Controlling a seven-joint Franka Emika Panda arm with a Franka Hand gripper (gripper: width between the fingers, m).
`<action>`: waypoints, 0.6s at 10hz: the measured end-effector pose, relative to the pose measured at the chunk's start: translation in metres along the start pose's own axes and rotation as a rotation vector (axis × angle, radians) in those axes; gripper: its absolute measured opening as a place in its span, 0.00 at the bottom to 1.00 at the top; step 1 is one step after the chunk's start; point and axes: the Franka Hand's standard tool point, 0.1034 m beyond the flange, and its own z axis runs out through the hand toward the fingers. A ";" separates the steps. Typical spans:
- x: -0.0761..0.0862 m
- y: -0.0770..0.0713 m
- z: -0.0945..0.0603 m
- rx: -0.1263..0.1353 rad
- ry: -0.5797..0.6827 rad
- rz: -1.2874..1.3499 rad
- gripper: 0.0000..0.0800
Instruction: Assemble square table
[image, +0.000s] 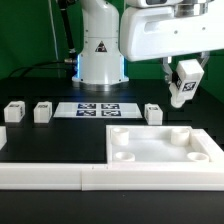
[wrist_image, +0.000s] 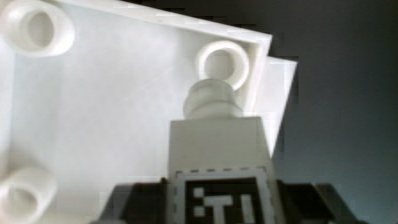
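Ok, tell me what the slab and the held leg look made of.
Slab: looks like white plastic, matte and smooth; uniform colour, moulded round sockets. Leg in the end effector: likely the same white plastic, with a ridged screw tip and a black-and-white printed tag, probably paper, stuck on.

Close in: the gripper pinches a white leg between dark fingers, with the black-and-white tag facing the camera. The leg's ribbed tip lines up with a ring-shaped corner socket on the white square tabletop; contact is unclear. Dark bench lies beyond the slab's edge.
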 end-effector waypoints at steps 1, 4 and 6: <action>0.012 0.012 -0.001 -0.015 0.061 -0.034 0.36; 0.026 0.028 -0.001 -0.072 0.270 -0.068 0.36; 0.025 0.035 0.001 -0.103 0.359 -0.080 0.36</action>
